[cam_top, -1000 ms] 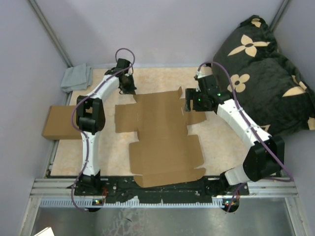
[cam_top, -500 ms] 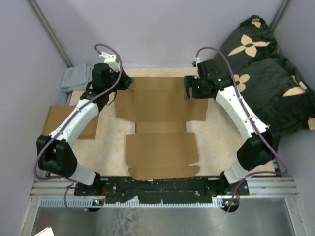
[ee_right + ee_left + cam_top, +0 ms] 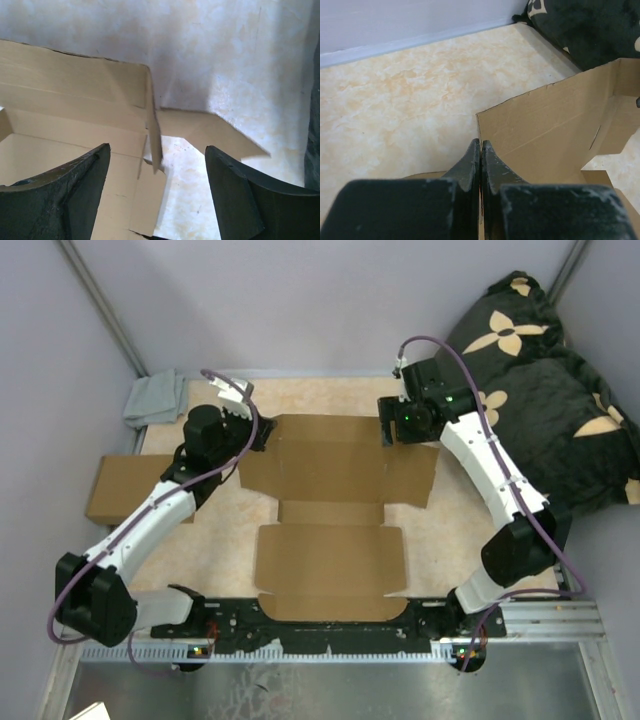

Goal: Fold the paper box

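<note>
- The left claw is closed, seemingly pinching an upright edge of the paper box
- The right claw stands apart, one raised flap of the box between its fingers
- Only the part at the claws is lifted; the panels in front of them lie flat, so most folding is left

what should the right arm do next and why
Probably close the right gripper on the upright side flap standing between its open fingers, since the left gripper seems to pinch the paper box at its far left corner.
</note>
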Controlling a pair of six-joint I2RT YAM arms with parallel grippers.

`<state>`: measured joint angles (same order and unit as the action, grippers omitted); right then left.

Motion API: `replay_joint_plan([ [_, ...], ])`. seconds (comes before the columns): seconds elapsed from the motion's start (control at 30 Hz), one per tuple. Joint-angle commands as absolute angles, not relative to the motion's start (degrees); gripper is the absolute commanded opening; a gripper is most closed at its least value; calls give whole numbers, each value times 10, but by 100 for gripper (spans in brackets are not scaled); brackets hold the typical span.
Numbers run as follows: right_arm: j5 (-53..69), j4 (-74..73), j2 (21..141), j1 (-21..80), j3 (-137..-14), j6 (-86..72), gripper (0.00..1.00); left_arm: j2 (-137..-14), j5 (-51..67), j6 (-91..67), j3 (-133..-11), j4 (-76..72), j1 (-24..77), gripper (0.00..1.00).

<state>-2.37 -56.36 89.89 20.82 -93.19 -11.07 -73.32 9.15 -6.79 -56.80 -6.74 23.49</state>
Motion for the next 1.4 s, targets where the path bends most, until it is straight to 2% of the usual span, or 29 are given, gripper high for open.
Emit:
replay_joint_plan([
  [0.0, -50, -596, 882, 205, -965, -95, 76, -681, 78, -57, -536, -134, 237, 0],
  [0.13, -22, -596, 882, 206, -969, -86, 68, -658, 83, -57, -515, -149, 239, 0],
  [0.23, -5, -597, 892, 205, -988, -80, 56, -650, 88, -54, -508, -151, 241, 0],
  [0.37, 7, -603, 921, 205, -1013, -74, 49, -640, 97, -53, -502, -153, 244, 0],
  [0.67, -4, -606, 968, 205, -1032, -74, 49, -611, 97, -45, -487, -157, 247, 0],
  [0.73, 7, -605, 972, 205, -1031, -74, 40, -610, 96, -45, -485, -158, 248, 0],
  [0.9, 41, -591, 960, 205, -1005, -75, 4, -610, 83, -44, -486, -153, 252, 0],
  [0.97, 41, -581, 953, 205, -991, -77, 0, -610, 66, -44, -489, -147, 254, 1],
  [1.0, 38, -571, 952, 205, -980, -79, 0, -610, 57, -43, -493, -142, 254, 6],
  [1.1, 27, -516, 902, 208, -933, -80, 0, -609, 35, -42, -517, -102, 255, 38],
  [1.17, 10, -448, 860, 218, -872, -67, 0, -606, 26, -40, -540, -65, 255, 54],
  [1.23, -4, -355, 803, 232, -791, -49, 0, -599, 27, -40, -559, -36, 255, 63],
  [1.37, 22, -143, 663, 241, -615, -36, 0, -591, 75, -32, -593, 10, 255, 68],
])
